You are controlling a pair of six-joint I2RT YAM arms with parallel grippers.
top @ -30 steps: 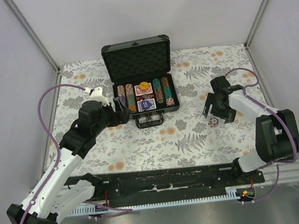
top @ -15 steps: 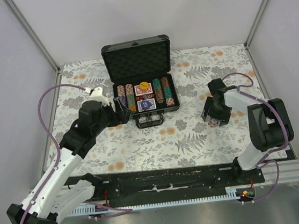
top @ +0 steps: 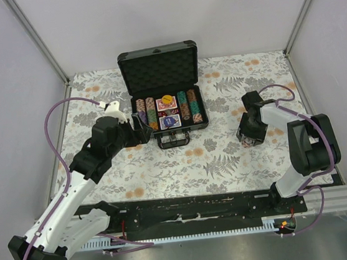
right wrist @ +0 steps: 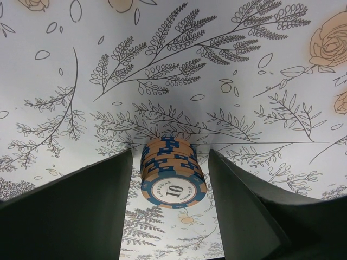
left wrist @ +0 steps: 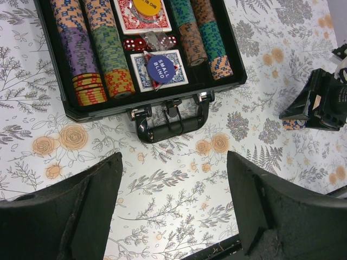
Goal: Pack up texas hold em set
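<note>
Right gripper (right wrist: 171, 162) drops and narrows its jaws around the orange-blue chip stack (right wrist: 172, 174), not yet pinching, while left gripper (left wrist: 173, 203) hangs wide open near the briefcase (left wrist: 154, 104) handle (left wrist: 171, 123).

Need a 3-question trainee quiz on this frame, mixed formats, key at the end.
1. True or false: the case is shut.
2. Pick one. The loose chip stack is: A) between the jaws of the right gripper; B) inside the case; C) on top of the case.
3. Fill in: the blue button in the case reads "SMALL ____".

Key: 1 false, the case is open. 2 A. 3 BLIND.
</note>
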